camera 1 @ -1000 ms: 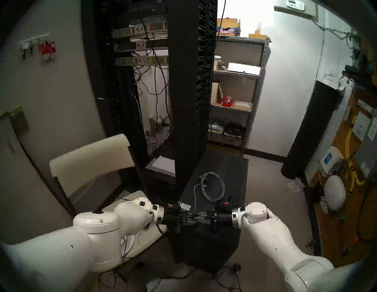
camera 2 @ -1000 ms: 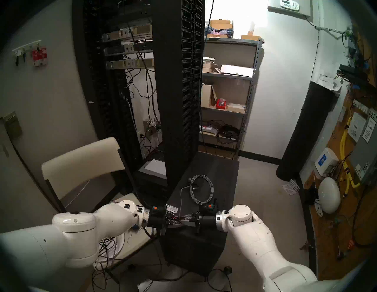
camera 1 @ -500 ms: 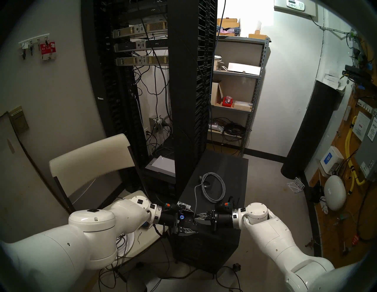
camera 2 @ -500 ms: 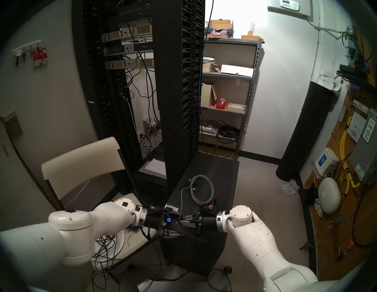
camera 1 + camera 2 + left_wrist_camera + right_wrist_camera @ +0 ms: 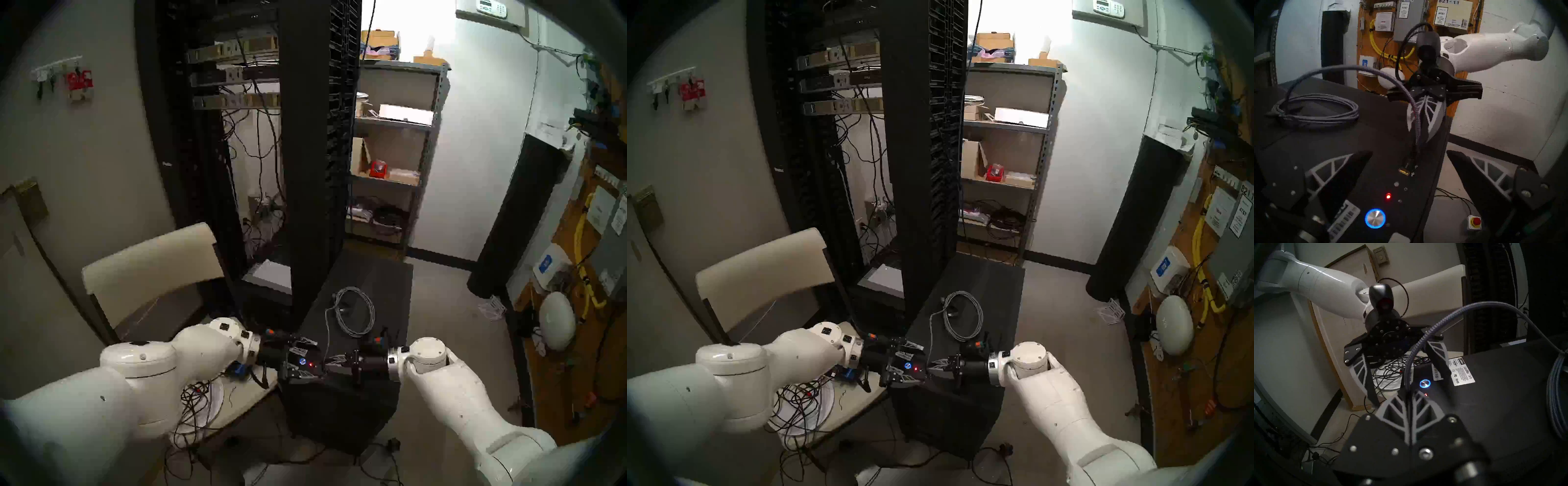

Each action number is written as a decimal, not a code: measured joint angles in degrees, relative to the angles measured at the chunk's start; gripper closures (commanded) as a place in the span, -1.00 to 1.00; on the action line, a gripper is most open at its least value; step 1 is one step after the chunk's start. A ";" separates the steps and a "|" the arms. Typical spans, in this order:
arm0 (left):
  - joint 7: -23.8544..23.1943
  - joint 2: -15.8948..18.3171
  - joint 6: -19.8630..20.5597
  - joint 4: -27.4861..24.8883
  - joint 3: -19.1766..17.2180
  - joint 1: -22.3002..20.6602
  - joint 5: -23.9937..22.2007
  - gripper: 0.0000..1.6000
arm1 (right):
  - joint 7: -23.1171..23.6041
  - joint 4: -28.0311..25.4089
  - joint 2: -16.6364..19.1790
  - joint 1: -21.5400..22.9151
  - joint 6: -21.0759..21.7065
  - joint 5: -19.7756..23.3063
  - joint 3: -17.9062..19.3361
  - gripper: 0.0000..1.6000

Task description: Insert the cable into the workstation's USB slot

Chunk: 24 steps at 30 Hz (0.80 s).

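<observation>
The cable (image 5: 1414, 117) is pinched just above its plug by the closed right claw (image 5: 1421, 135); the left claw (image 5: 1409, 178) is spread empty — a skewed plug could jam at the workstation (image 5: 1339, 144) front-edge slot.

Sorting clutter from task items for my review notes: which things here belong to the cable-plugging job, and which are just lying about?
Part of the job:
- cable, pinched near its plug by the shut right end effector
- workstation
- left end effector, open, holding nothing

Just lying about:
- server rack
- chair
- shelf unit
- tangled black wires
- yellow cables
</observation>
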 measured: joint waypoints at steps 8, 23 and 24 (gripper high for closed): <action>-1.29 2.00 1.86 -0.01 -3.35 -2.10 -2.64 -1.00 | 0.08 0.79 0.02 0.31 0.16 0.11 -0.19 1.00; -0.29 1.74 3.41 0.78 -8.11 -2.86 -6.57 -1.00 | 0.57 3.86 -0.80 2.36 0.14 0.56 -1.28 1.00; -0.21 1.72 3.45 0.83 -8.23 -2.88 -6.67 -1.00 | 0.64 3.91 -0.80 2.40 0.17 0.61 -1.32 1.00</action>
